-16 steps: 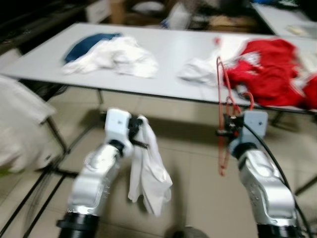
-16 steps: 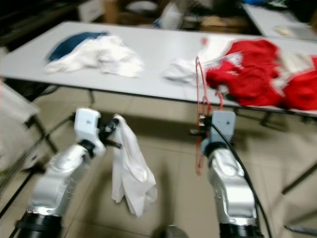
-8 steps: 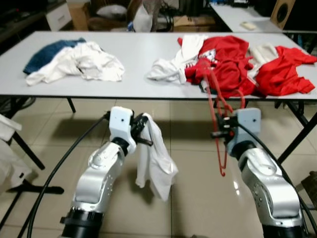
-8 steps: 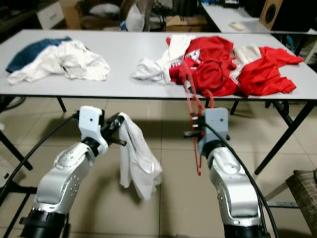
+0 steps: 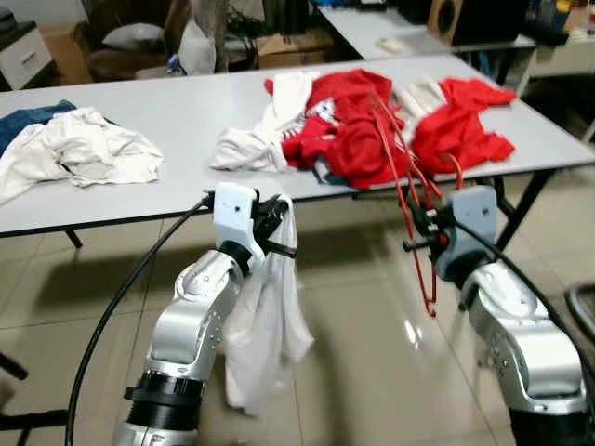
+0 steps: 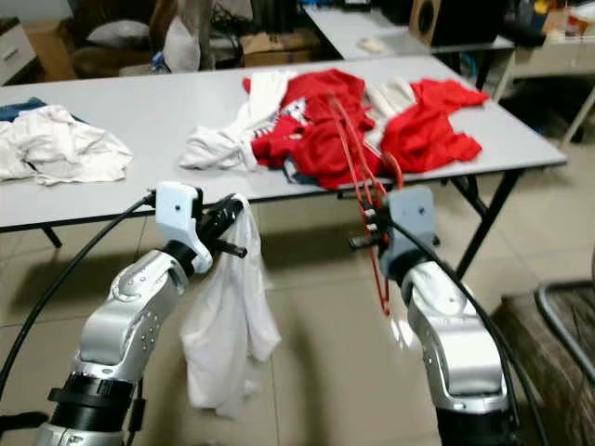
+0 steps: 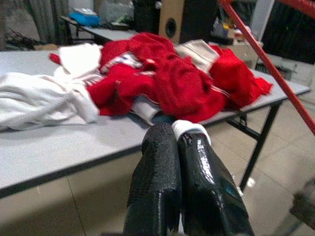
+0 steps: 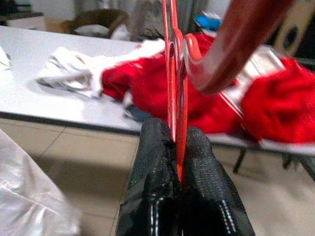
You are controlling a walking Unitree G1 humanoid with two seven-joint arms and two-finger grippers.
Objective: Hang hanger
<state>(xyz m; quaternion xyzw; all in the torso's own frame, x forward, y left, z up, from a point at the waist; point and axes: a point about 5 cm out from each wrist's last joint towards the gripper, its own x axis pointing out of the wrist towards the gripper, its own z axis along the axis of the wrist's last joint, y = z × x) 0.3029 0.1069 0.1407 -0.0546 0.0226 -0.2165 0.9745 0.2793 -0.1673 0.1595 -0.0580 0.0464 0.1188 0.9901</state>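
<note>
Two loads: left gripper (image 5: 279,230) clamped on white shirt (image 5: 265,325), right gripper (image 5: 416,232) pinching red hanger (image 5: 409,177). Risk: thin wire twisting loose.

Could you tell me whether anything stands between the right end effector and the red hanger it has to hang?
Nothing does: the right end effector is already shut on the red hanger, with the wire pinched between its fingers. The left end effector holds a white garment off to the side, apart from the hanger.
</note>
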